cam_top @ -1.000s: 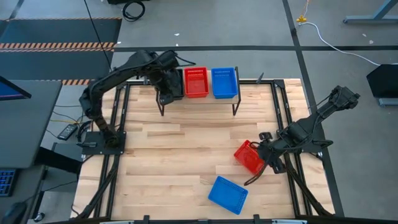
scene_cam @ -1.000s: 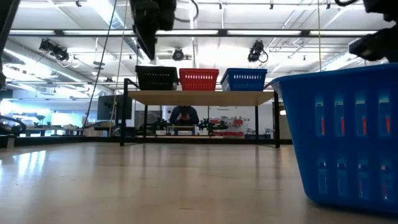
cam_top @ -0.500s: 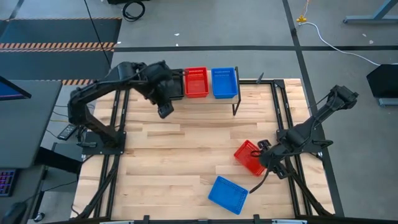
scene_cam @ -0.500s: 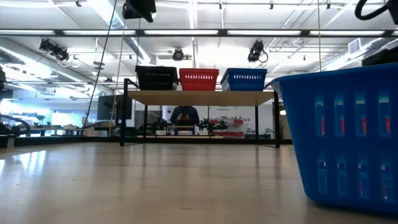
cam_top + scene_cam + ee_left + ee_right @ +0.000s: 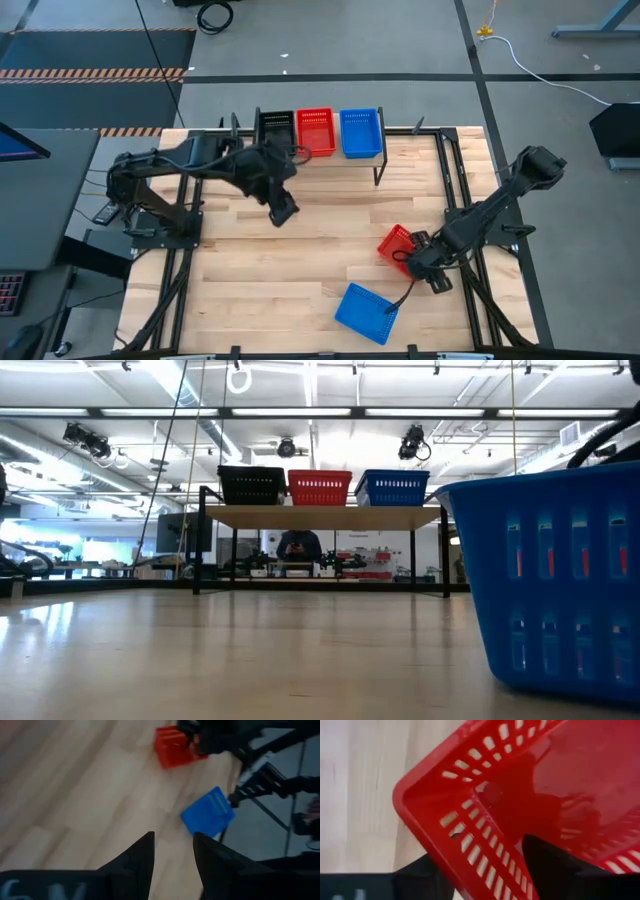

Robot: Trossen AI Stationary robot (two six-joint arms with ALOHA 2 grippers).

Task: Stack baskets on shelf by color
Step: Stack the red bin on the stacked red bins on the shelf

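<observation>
On the shelf (image 5: pixel 320 517) at the table's far edge stand a black basket (image 5: pixel 275 128), a red basket (image 5: pixel 316 132) and a blue basket (image 5: pixel 360 133) side by side. A second red basket (image 5: pixel 395 243) and a second blue basket (image 5: pixel 365 313) lie on the table at the near right. My right gripper (image 5: pixel 480 857) points down at that red basket, open, one finger inside it and one outside. My left gripper (image 5: pixel 283 212) hangs open above the table's middle left with nothing between its fingers (image 5: pixel 150 855). My right gripper comes from above at the red basket's side wall near a corner (image 5: pixel 470 845); one finger (image 5: pixel 550 865) stands inside the basket, the other (image 5: pixel 420 870) outside. Whether the fingers touch the wall I cannot tell. The basket rests on the table.
The right arm's base and black frame rails run along the table's right edge (image 5: pixel 470 250). Bare wooden tabletop (image 5: pixel 270 270) spreads between the shelf and the near edge. Beyond the table a person (image 5: pixel 295 545) shows under the shelf.
My left gripper has drawn away from the shelf's left end, out over the table toward its middle and near edge, and has turned; the black basket stays on the shelf. My right gripper has gone down onto the red basket on the table.
</observation>
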